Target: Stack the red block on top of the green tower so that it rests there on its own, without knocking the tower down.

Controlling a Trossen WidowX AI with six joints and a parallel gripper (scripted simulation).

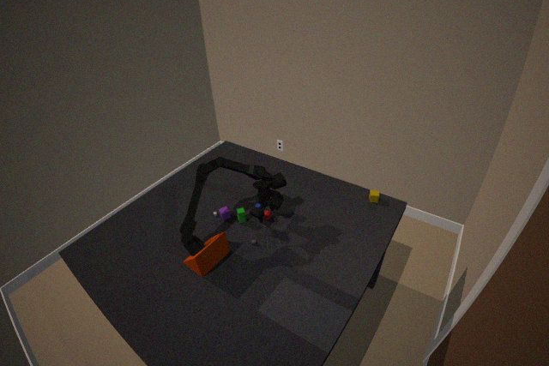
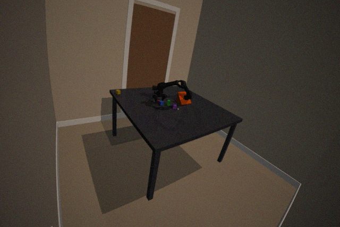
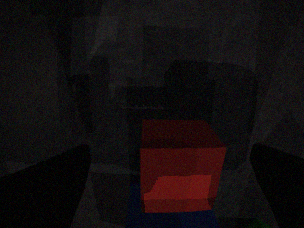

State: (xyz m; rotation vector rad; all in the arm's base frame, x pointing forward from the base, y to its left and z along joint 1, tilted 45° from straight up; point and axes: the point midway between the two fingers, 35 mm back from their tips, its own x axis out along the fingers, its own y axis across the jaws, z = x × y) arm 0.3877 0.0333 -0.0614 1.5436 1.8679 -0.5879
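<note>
My gripper [image 1: 266, 207] is open and hangs low right over the red block, its dark fingers on either side of it and apart from it.
A blue block [image 1: 257, 205] [image 2: 161, 102] sits close behind the red one. A purple block [image 1: 224, 212] [image 2: 174, 106] lies left of the tower. A yellow block [image 1: 374, 195] [image 2: 118, 91] sits at a far corner. An orange wedge is near the arm's base.
</note>
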